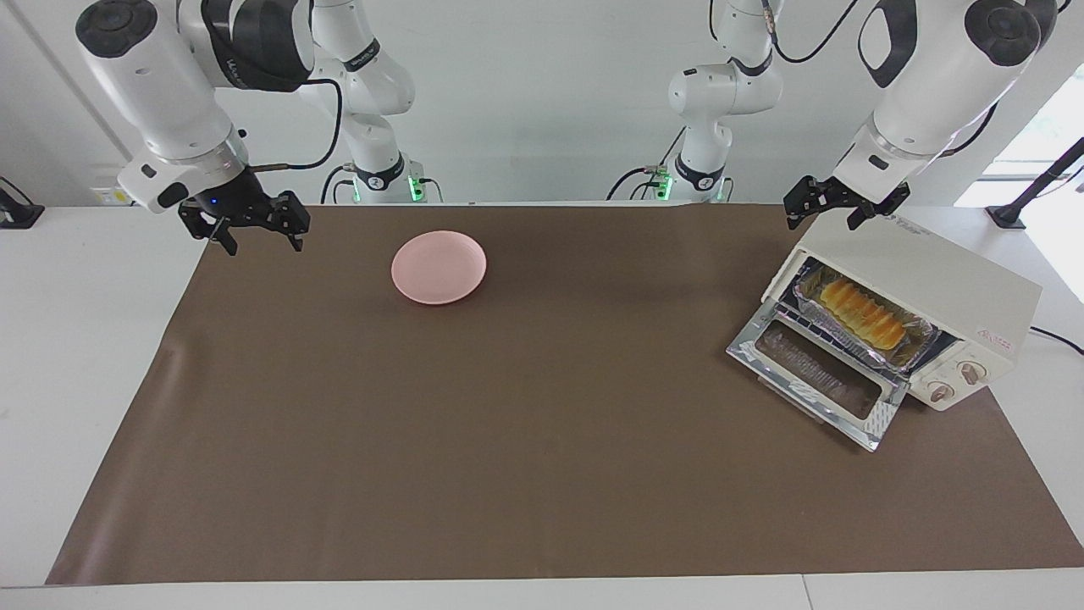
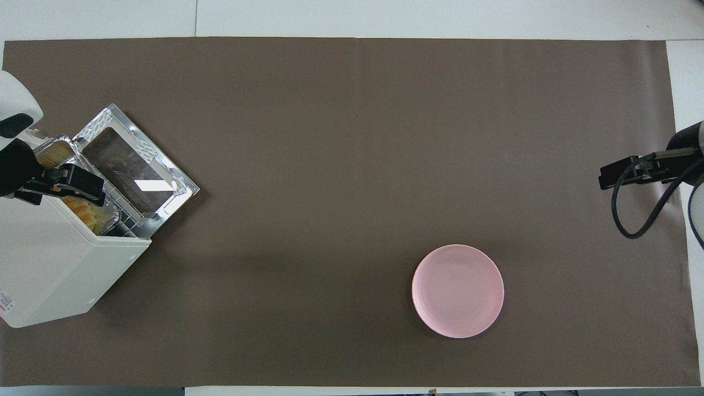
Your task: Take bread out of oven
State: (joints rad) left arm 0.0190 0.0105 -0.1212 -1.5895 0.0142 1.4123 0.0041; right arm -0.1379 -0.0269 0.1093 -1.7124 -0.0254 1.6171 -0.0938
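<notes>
The cream-white oven (image 1: pixel 931 271) stands at the left arm's end of the table, and it also shows in the overhead view (image 2: pixel 60 264). Its glass door (image 1: pixel 817 373) is dropped open. The golden bread (image 1: pixel 862 313) lies in a silver foil tray (image 1: pixel 919 341) on the rack, just inside the opening. My left gripper (image 1: pixel 823 212) is open and empty, up in the air over the oven's top front edge. In the overhead view the left gripper (image 2: pixel 61 186) covers the middle of the bread (image 2: pixel 88 212). My right gripper (image 1: pixel 258 233) waits open and empty over the mat's edge.
A round pink plate (image 1: pixel 439 267) lies on the brown mat (image 1: pixel 542 440), toward the right arm's end and close to the robots; it also shows in the overhead view (image 2: pixel 457 290). The right gripper (image 2: pixel 627 171) hangs over the mat's edge.
</notes>
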